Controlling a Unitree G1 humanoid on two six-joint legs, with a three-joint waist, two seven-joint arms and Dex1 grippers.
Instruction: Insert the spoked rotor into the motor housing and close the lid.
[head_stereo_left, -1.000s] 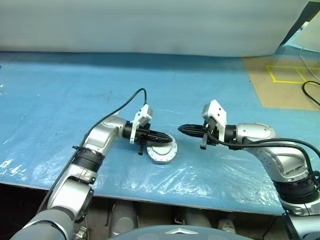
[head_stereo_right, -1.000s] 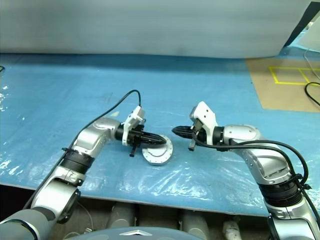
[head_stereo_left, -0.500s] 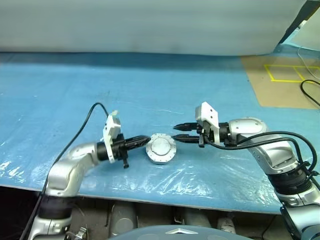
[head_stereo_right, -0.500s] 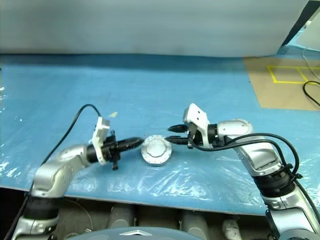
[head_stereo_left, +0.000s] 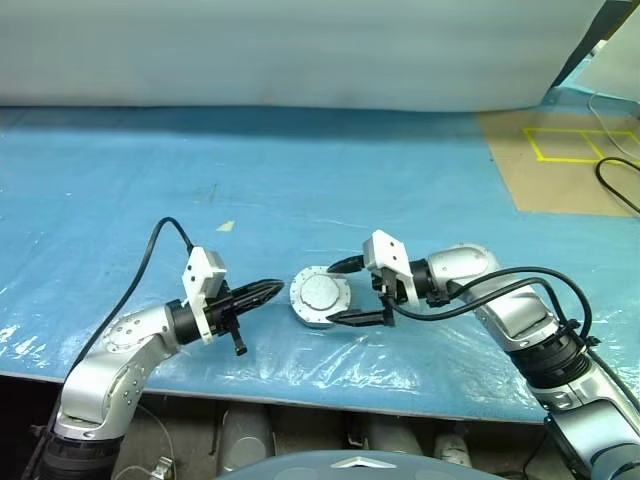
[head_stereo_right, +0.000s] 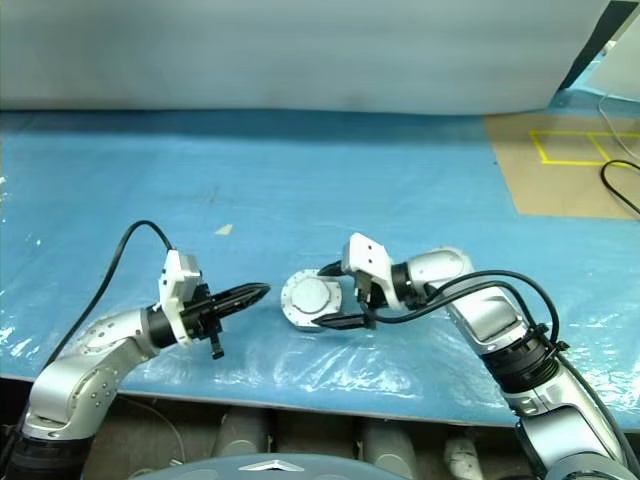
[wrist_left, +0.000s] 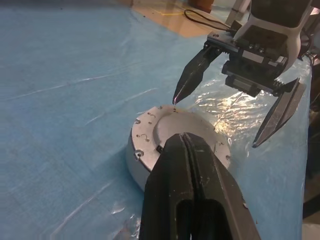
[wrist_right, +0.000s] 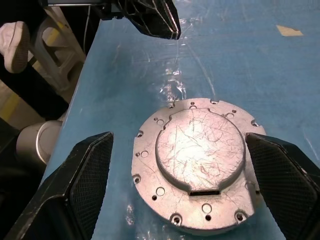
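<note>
The lid (wrist_right: 197, 165) sits plain face up on the motor housing (head_stereo_left: 303, 312), which rests flat on the blue sheet (head_stereo_left: 300, 170). The assembly lies directly ahead of the right gripper (head_stereo_left: 346, 290), between its two fingers: one fingertip stands just beyond the far rim, the other just off the near rim, neither touching. The jaws are spread wide and hold nothing. The assembly is round, so it offers no long axis; its flat face points straight up, and the fingers bracket it across its width.

The left gripper (head_stereo_left: 262, 291) lies on the opposite side of the housing, pointing at it, a short gap away, fingers pressed together and empty. The right gripper is the nearer.

Whether the lid is fully seated cannot be confirmed; it appears flush.

The sheet is wrinkled plastic over a table. A bare tan patch of the table top with yellow tape (head_stereo_left: 570, 145) lies well beyond the right arm.
</note>
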